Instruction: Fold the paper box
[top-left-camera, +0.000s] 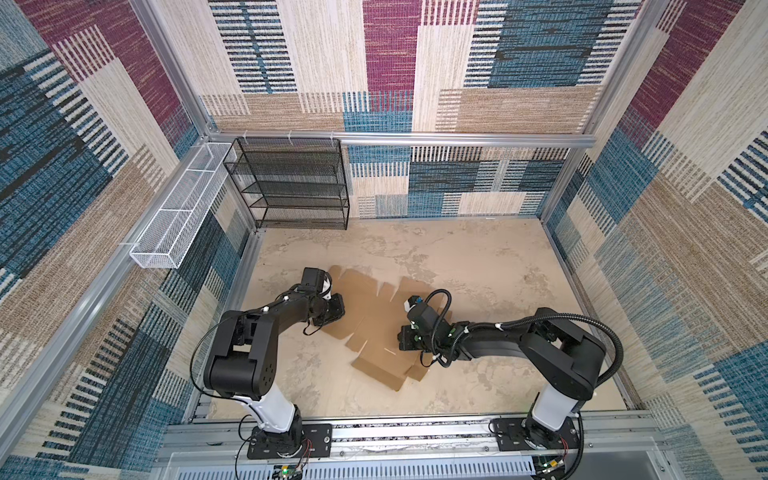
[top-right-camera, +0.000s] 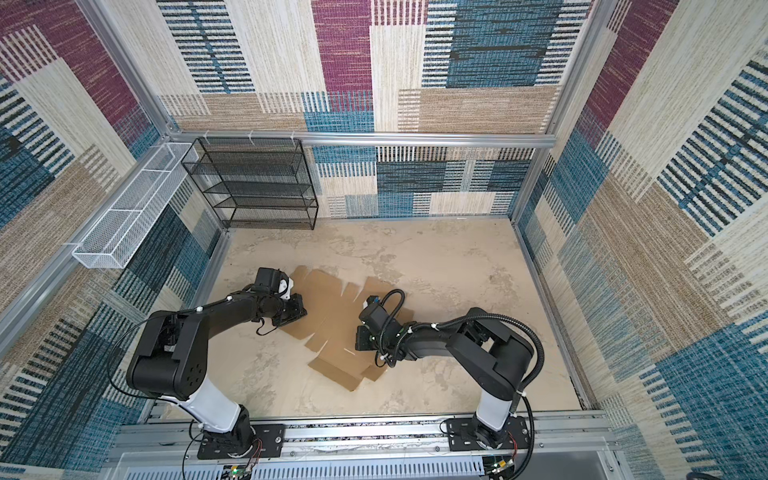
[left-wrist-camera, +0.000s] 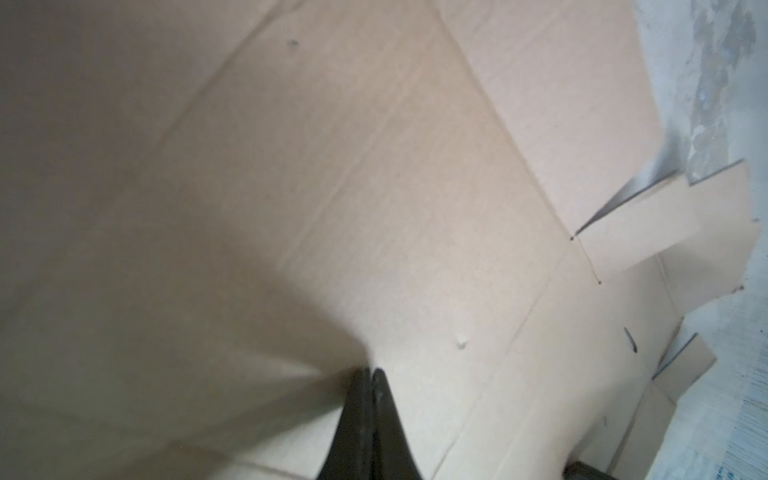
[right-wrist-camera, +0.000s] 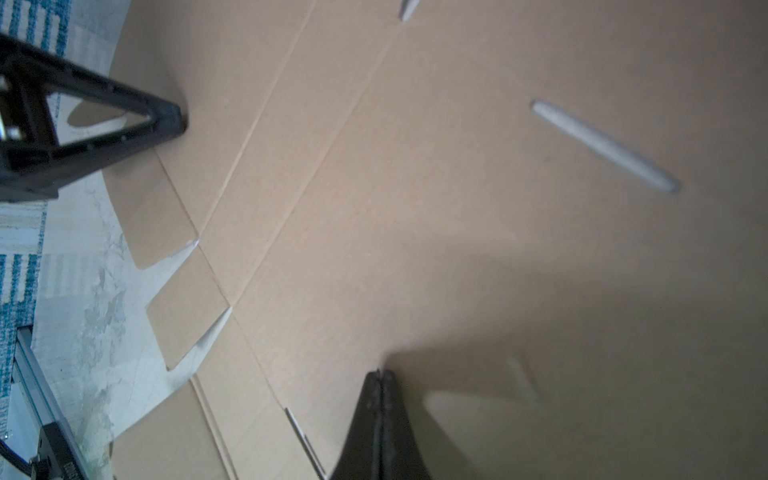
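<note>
Mottled beige surface (top-left-camera: 478, 270) fills the lower middle of both top views, and at its centre the box (top-left-camera: 374, 316) lies as an unfolded, mostly flat sheet with its flaps spread. On the sheet's left part the left claw (left-wrist-camera: 370, 372) points tip-down with its jaws pressed together and empty, and the right claw (right-wrist-camera: 381, 374), jaws likewise together and empty, points down at the sheet's right part. Farther back, at upper left, a black rack (top-left-camera: 291, 183) stands against the wall beside a white basket (top-left-camera: 178, 212).

The paper box (top-left-camera: 370, 320) lies flat on the mottled tabletop (top-left-camera: 498, 270).
</note>
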